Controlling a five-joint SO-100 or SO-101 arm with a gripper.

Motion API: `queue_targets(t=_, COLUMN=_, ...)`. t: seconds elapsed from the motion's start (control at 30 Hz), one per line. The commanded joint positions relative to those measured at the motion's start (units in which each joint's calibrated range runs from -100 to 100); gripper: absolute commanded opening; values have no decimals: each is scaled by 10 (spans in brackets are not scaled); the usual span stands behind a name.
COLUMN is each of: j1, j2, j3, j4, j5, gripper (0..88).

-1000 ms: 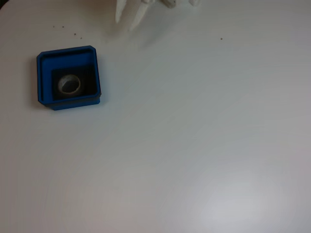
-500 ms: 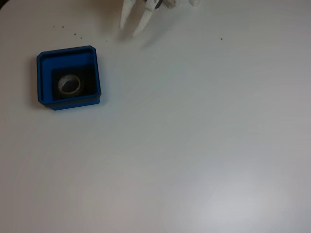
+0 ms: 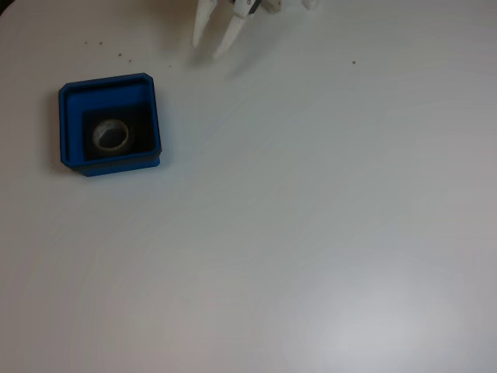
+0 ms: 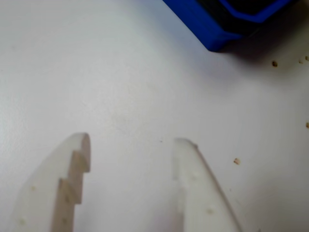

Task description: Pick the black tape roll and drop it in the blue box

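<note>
The blue box (image 3: 71, 128) sits at the left of the white table in the fixed view. Inside it, on the black floor, lies the black tape roll (image 3: 111, 135) with its pale core showing. My white gripper (image 3: 208, 48) hangs at the top edge of the fixed view, well right of and beyond the box, open with nothing between its fingers. In the wrist view the gripper (image 4: 134, 142) frames bare table, and a corner of the blue box (image 4: 207, 29) shows at the top right.
The white table (image 3: 311, 217) stretches wide to the right and front of the box. A few small dark specks (image 3: 120, 54) dot the surface near the gripper.
The gripper has shifted slightly right along the top edge and stands sharper in view. The tape roll and box have not moved.
</note>
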Motion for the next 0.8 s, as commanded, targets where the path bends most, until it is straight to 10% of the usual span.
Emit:
queue_targets(t=0.0, j1=-5, j2=-7, j3=10, j4=-11, j5=-3, gripper=154)
queue_targets(t=0.77, j1=-457, j2=-7, j3=10, j4=-5, j5=3, gripper=154)
